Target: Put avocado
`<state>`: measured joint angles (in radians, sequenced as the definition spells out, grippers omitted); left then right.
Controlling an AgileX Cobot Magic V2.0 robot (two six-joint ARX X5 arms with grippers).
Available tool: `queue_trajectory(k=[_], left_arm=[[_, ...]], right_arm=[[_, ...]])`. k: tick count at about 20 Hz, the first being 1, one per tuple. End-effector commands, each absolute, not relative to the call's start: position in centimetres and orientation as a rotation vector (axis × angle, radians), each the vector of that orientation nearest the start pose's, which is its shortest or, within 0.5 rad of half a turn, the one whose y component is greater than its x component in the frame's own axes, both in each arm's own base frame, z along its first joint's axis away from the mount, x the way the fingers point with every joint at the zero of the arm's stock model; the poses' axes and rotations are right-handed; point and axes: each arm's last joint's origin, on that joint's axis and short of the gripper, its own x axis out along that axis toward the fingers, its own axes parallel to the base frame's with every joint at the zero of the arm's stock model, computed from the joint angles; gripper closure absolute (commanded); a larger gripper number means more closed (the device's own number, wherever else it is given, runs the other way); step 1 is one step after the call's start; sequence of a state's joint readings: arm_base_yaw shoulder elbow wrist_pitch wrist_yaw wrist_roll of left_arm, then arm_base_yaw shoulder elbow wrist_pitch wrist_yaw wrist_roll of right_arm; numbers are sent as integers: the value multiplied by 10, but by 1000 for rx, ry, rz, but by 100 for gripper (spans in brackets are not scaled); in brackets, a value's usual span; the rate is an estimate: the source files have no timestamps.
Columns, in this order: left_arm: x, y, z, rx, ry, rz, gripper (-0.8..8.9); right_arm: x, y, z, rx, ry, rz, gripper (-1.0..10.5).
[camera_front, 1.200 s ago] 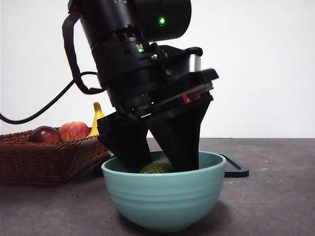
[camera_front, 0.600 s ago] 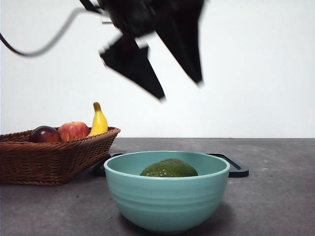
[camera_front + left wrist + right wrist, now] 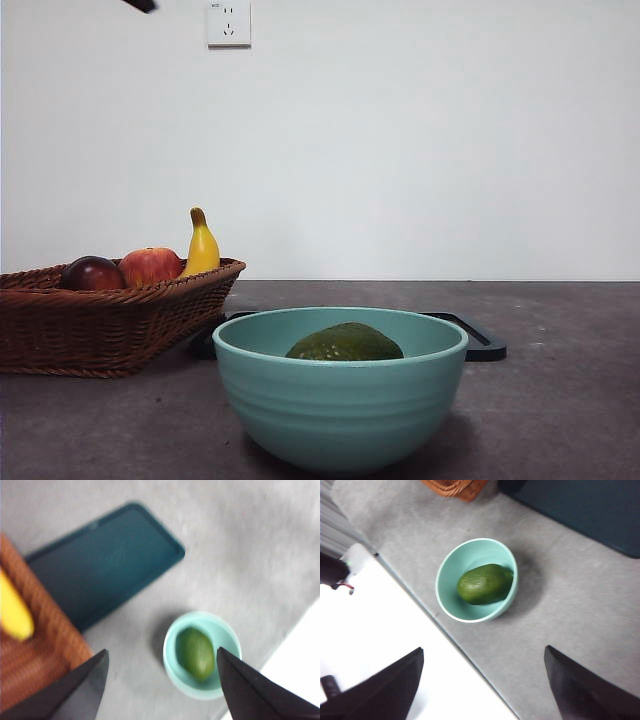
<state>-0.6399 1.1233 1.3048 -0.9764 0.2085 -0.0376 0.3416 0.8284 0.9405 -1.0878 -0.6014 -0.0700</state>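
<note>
The avocado [image 3: 345, 343], dull olive green, lies alone in the teal bowl [image 3: 340, 410] near the table's front edge. Nothing touches it. In the left wrist view my left gripper [image 3: 161, 651] hangs high above the table, open and holding nothing, with the avocado [image 3: 195, 652] and bowl [image 3: 222, 632] small below it; this picture is blurred. My right gripper [image 3: 483, 649] is also open and holds nothing, well above the bowl [image 3: 455, 597] and the avocado [image 3: 485, 583]. In the front view only a black tip [image 3: 140, 4] shows at the top left corner.
A wicker basket [image 3: 100, 325] at the left holds a dark red fruit [image 3: 92, 272], a red apple [image 3: 150, 265] and a banana [image 3: 202, 245]. A flat dark tray [image 3: 480, 345] lies behind the bowl. The table's front edge runs close to the bowl [image 3: 415, 600].
The gripper that stood in the bowl with its jaws around the avocado has risen up and to the left, and left the front view. The avocado stays in the bowl.
</note>
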Motion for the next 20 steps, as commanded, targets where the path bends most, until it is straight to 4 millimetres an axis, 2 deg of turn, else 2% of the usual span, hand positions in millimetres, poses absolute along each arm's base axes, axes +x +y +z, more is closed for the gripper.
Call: queue_trajectory(k=[1, 6, 13, 16, 20], left_arm=[[151, -121, 382, 170, 807, -805, 471], [140, -114, 383, 175, 843, -810, 471], [139, -113, 382, 180, 864, -807, 471], [139, -113, 382, 180, 864, -807, 471], [139, -113, 382, 180, 864, -808, 471]], right_arm=[[126, 66, 310, 79, 985, 917, 561], [157, 89, 293, 68, 1074, 945, 561], [192, 128, 252, -19, 1206, 957, 563], [203, 143, 236, -63, 1223, 943, 643], [214, 163, 214, -122, 1235, 894, 667]])
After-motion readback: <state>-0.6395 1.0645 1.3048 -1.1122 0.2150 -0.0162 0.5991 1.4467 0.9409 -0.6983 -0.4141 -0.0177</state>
